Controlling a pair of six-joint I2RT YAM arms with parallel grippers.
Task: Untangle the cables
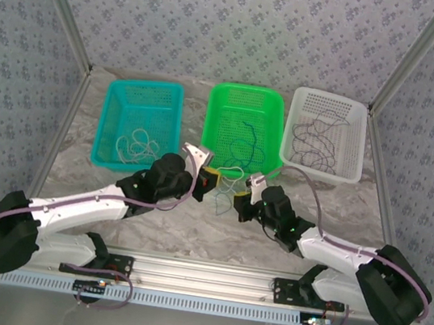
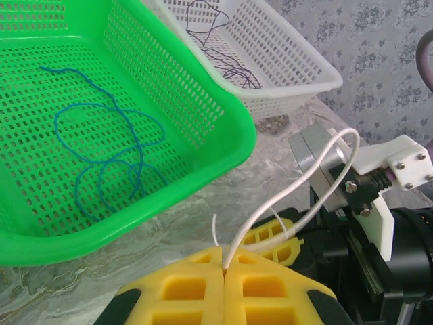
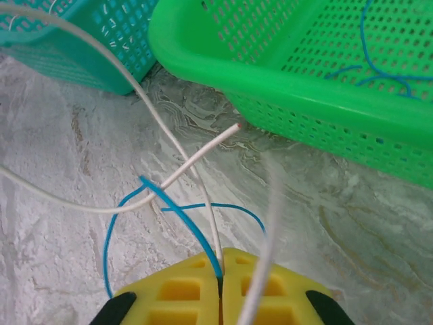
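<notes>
between yellow waffled pads (image 2: 189,288), thin white wire (image 2: 264,213)

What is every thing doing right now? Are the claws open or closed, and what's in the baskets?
Left gripper: shut, pinching the white cable.
Right gripper: shut on the blue cable, white cable in the pads too.
Teal basket: upright, holds a pale strand.
Green basket: upright, holds a blue strand.
White basket: upright, holds dark strands.
</notes>
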